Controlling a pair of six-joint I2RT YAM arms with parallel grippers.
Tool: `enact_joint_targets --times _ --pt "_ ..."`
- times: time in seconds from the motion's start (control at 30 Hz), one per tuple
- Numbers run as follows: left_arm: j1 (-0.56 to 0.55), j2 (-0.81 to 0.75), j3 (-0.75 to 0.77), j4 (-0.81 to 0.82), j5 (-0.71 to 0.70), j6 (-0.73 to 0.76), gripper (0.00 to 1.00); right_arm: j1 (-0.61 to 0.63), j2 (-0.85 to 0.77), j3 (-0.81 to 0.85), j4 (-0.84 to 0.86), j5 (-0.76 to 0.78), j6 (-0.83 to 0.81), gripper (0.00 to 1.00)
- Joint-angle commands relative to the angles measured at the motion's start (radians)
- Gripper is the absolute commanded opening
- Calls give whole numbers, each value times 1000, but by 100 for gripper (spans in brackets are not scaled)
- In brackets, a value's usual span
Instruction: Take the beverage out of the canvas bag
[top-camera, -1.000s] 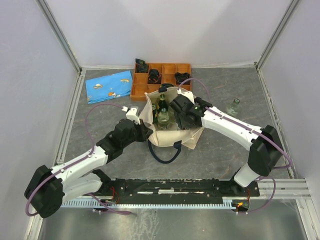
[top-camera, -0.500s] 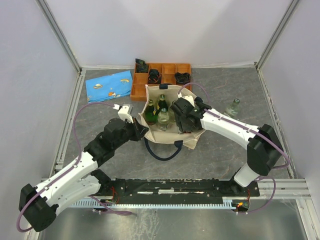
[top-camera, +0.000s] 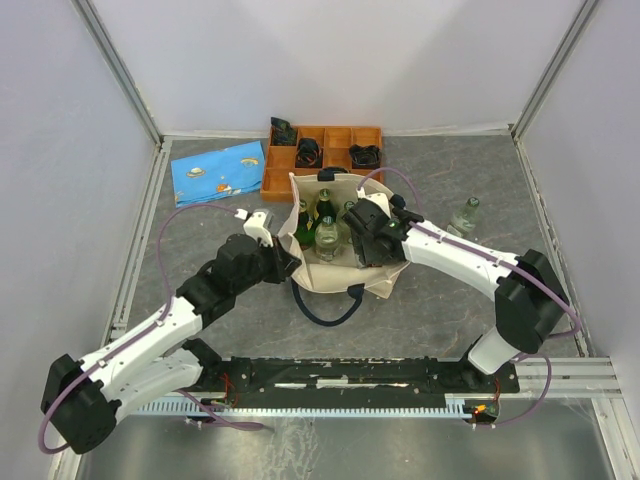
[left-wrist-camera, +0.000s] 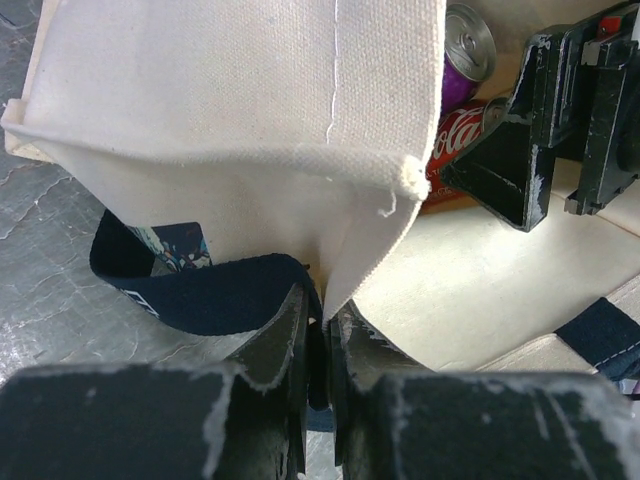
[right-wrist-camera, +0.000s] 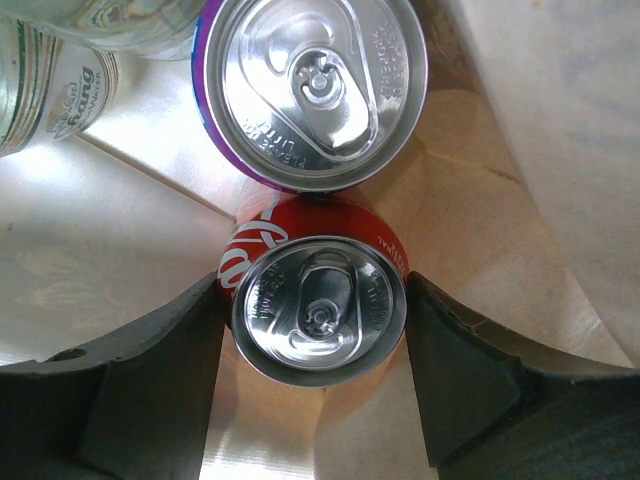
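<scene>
The cream canvas bag (top-camera: 335, 282) stands open mid-table, its navy strap (top-camera: 325, 312) hanging toward me. It holds a red cola can (right-wrist-camera: 318, 310), a purple can (right-wrist-camera: 310, 85) and glass bottles (top-camera: 325, 222). My left gripper (top-camera: 286, 262) is shut on the bag's left rim and strap; the left wrist view shows its jaws (left-wrist-camera: 322, 330) pinching the cloth (left-wrist-camera: 250, 90). My right gripper (top-camera: 368, 238) is inside the bag. Its fingers (right-wrist-camera: 170, 380) stand against both sides of the red can. The red can also shows in the left wrist view (left-wrist-camera: 462, 135).
An orange compartment tray (top-camera: 272, 185) with dark items sits behind the bag. A blue patterned pouch (top-camera: 218, 172) lies at the back left. A clear bottle (top-camera: 466, 214) stands on the table to the right. White walls and rails bound the table.
My left gripper has shifted with the bag's rim, holding the mouth open to the left. My right gripper has moved slightly within the bag.
</scene>
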Motion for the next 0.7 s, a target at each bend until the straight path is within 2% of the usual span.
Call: enact_joint_targets --times 0.0,0.03,0.27,0.67 --pt "-2 26 -16 -18 41 53 3 -10 64 -36 -137 -30 28 2" --pt "-1 29 -22 -13 41 51 3 -10 61 -29 -149 -25 23 0" --pt "-3 54 -52 15 44 47 3 -10 -3 34 -207 8 4 0" --pt "-4 102 -55 36 43 66 3 5 -106 320 -297 80 -72 0"
